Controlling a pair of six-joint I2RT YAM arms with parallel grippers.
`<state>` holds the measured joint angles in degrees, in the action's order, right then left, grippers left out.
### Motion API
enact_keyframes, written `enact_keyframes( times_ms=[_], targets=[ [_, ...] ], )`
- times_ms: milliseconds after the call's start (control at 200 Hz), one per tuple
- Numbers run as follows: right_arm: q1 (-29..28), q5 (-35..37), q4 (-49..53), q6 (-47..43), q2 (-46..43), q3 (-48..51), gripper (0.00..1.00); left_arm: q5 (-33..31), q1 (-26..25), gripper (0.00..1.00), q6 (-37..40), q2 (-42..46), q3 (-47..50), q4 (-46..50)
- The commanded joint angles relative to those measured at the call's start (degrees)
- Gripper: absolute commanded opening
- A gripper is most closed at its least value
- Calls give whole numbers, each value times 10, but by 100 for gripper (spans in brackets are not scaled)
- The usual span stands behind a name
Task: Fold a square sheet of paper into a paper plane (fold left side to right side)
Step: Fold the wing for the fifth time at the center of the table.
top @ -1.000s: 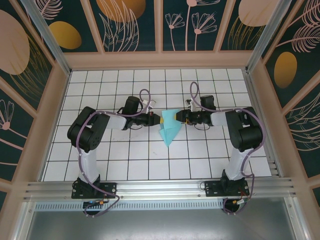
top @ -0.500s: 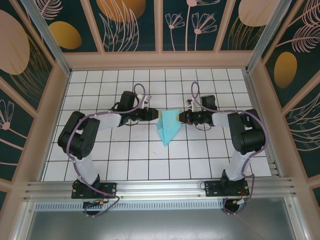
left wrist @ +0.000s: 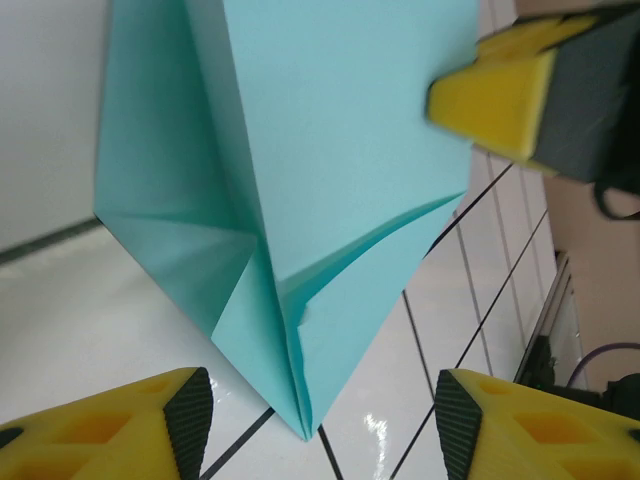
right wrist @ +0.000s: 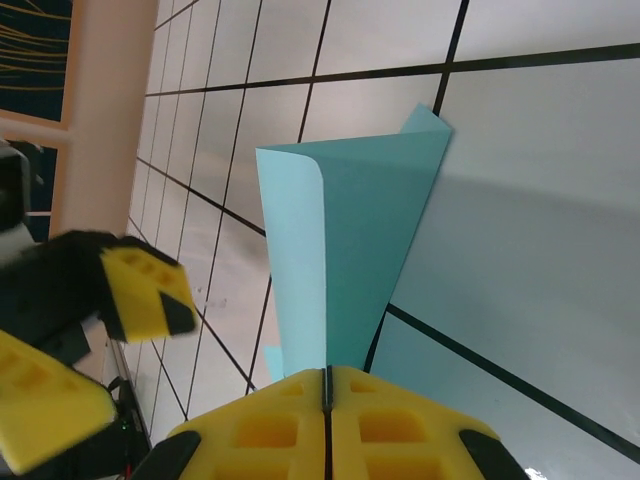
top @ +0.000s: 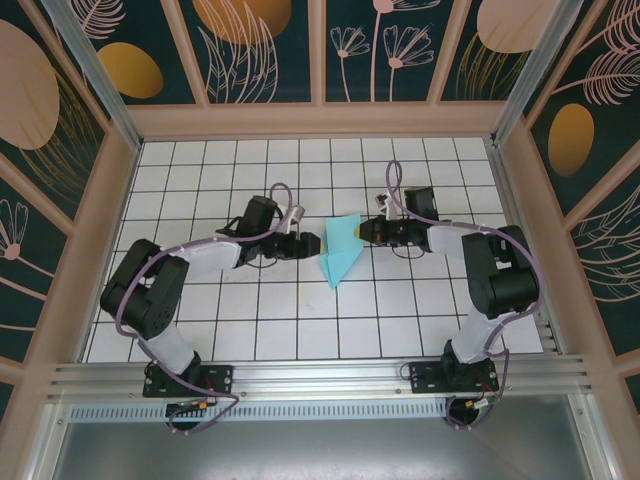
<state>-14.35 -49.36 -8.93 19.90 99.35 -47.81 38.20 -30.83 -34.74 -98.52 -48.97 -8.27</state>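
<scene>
Part-folded paper sheet lay mid-table, pointed end toward the arm bases. Right gripper was pinched fully shut on the sheet's right edge, and that flap stood off the surface. Left gripper sat just left of the sheet, jaws well apart and holding nothing. For a clean left-to-right fold: likely anchor with the right pinch, take the left edge low, carry it over, and match edges before creasing. Under the sheet was a glossy white grid-tile table, probably slippery. Dark floral wall panels stood beyond.
</scene>
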Motion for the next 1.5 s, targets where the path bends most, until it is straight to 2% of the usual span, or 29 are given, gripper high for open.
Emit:
enact_keyframes(
  times_ms=[0, 250, 631, 1276, 1496],
  targets=[
    [-4, 3, 11, 1, -10, 3, 8, -16, -13, 65, -27, -35, -8, 2],
    [-6, 2, 11, 2, -7, 5, 8, -10, -28, 66, -44, -77, -23, -20],
    [-14, 12, 9, 17, 1, 6, 8, 8, -33, 52, -56, -103, -42, -48],
    [-36, 31, 18, 24, 28, -9, 8, 40, -40, 44, -87, -149, -53, -118],
    [-36, 40, 25, 28, 26, -11, 11, 35, -40, 33, -88, -159, -53, -118]
  ],
)
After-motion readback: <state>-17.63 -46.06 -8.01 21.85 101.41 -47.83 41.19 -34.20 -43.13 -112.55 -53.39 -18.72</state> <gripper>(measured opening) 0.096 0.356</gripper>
